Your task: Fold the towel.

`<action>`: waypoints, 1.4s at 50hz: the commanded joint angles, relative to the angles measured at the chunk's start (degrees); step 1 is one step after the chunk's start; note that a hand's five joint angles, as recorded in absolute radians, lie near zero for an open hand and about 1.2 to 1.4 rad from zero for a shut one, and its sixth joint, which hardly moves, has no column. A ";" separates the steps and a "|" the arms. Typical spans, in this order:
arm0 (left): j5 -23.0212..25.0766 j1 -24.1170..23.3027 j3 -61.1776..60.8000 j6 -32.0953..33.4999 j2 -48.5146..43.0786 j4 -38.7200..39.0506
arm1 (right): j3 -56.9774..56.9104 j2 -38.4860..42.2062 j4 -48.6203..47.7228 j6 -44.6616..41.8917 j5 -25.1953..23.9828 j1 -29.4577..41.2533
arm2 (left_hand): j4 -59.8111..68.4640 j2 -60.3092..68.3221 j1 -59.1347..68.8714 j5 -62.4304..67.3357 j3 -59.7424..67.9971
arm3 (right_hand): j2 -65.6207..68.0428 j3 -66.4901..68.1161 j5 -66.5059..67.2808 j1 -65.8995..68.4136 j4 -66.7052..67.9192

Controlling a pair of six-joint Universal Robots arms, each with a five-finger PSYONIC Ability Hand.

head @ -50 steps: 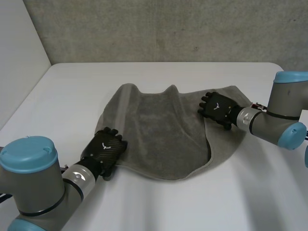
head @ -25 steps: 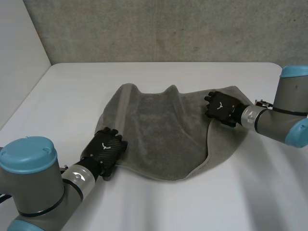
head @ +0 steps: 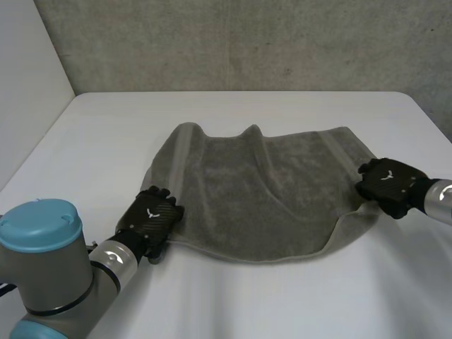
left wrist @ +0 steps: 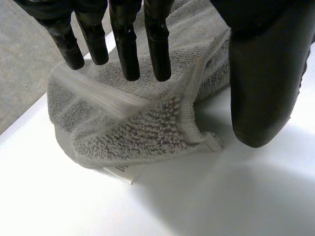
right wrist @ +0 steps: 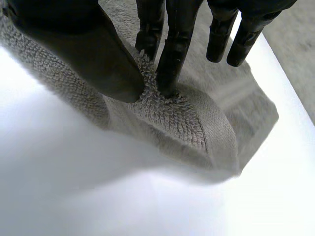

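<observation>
- Two black hands are at the grey terry towel (head: 240, 205), one at each end of its near side.
- The left hand (head: 154, 217) is at the near left corner. Its fingers (left wrist: 125, 49) are straight and slightly spread above the pile, and the thumb (left wrist: 261, 73) stands apart beside the hem, so nothing is pinched.
- Just past its fingertips the corner of the towel (left wrist: 138, 132) is rumpled and turned over, with a white label (left wrist: 124, 173) peeking out from under it.
- The right hand (head: 387, 185) is at the towel's right edge, where thumb (right wrist: 83, 44) and a finger nip a raised ridge of cloth (right wrist: 177, 115) beside the flat woven band (right wrist: 219, 137).
- Between the hands the towel lies spread on the white table (head: 212, 296), looped pile up. Its far edge dips between two humps, and a soft crease (head: 270, 173) runs from there towards the near hem.
</observation>
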 commanded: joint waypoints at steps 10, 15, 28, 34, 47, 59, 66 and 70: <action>0.05 0.03 0.08 0.00 -0.01 0.08 | 10.78 -5.36 -8.81 7.56 -1.88 -3.28 | -3.00 -2.46 -2.76 -0.43 -2.53 | -45.66 -0.36 -47.32 -46.71 -0.37; 0.05 -0.06 -0.01 0.00 0.08 0.08 | 11.93 -5.54 -10.40 8.54 -1.35 -3.37 | -3.00 -2.46 -2.76 -0.43 -2.53 | -46.17 -0.36 -47.83 -47.22 -0.37; 0.05 0.03 0.08 0.00 -0.01 0.08 | 14.22 -7.12 -16.73 10.47 -1.27 -2.67 | -3.00 -2.46 -2.76 -0.43 -2.53 | -45.49 -0.36 -47.15 -46.54 -0.37; -0.04 -0.15 0.08 0.00 -0.01 0.08 | 14.84 -7.65 -19.28 10.47 -1.27 -2.67 | -3.00 -2.46 -2.76 -0.43 -2.53 | -45.49 -0.36 -47.15 -46.54 -0.37; -0.04 -0.24 -0.01 0.00 -0.01 0.08 | 15.01 -7.21 -19.28 9.42 -1.97 -0.03 | -3.00 -2.46 -2.76 -0.43 -2.53 | -46.50 -0.36 -48.16 -47.55 -0.37; -0.04 -0.15 -0.01 0.00 -0.01 0.08 | 14.14 -5.55 -19.81 8.46 -1.97 4.88 | -3.00 -2.46 -2.76 -0.43 -2.53 | -48.02 -0.36 -49.68 -49.07 -0.37; -0.04 -0.24 -0.01 0.00 -0.01 0.08 | 13.69 -3.17 -19.02 0.82 -0.92 4.71 | -3.00 -2.62 -2.93 -0.59 -2.53 | -47.51 -0.36 -49.17 -48.56 -0.37; -0.04 -0.24 -0.01 0.00 0.08 -0.01 | 13.69 -3.08 -18.84 -0.34 -0.92 4.71 | -3.00 -2.62 -2.93 -0.59 -2.53 | -47.51 -0.36 -49.17 -48.56 -0.37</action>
